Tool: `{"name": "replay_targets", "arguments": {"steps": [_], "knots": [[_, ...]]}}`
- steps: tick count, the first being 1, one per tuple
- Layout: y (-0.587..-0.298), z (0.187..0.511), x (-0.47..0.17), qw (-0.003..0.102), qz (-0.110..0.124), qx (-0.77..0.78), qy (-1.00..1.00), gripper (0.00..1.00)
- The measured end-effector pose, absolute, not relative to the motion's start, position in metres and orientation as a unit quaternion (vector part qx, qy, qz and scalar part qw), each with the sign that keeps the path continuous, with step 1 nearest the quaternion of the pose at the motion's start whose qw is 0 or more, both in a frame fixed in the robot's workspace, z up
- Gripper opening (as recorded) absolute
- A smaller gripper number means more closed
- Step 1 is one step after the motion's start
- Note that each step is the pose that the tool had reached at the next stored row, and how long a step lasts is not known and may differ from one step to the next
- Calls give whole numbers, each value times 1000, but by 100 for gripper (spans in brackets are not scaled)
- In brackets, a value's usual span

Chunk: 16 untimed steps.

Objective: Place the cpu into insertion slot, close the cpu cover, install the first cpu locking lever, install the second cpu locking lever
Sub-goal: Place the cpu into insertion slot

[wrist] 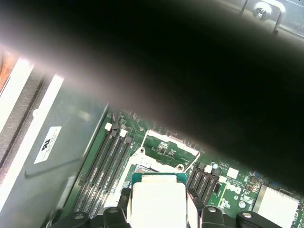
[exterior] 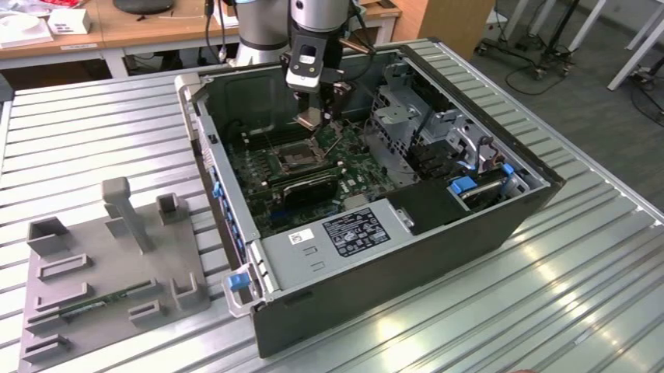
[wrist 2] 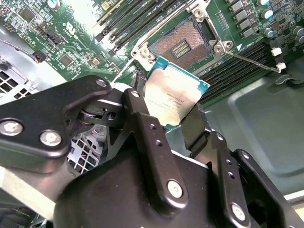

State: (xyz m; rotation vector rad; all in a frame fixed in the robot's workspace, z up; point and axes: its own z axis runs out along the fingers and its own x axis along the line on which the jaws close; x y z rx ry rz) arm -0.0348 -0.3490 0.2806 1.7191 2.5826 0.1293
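In the exterior view my gripper hangs inside the open computer case, a little above and behind the insertion slot. It is shut on the cpu, pinching two opposite edges. In both wrist views the cpu shows a silver-grey top and green rim between the black fingers. The insertion slot lies open beneath it, its pin field bare. The cpu cover stands swung up at the slot's right side. A thin wire locking lever sticks out beside the slot.
Long black memory slots flank the socket. The case walls, a drive cage and the power supply hem in the board. A grey fixture tray with a memory stick lies on the ribbed metal table at the exterior view's left.
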Motion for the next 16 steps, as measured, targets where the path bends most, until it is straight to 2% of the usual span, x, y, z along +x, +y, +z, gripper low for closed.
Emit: {"name": "replay_targets", "arguments": {"steps": [16], "knots": [[-349,280,-35,20,41,580,813,54]]}}
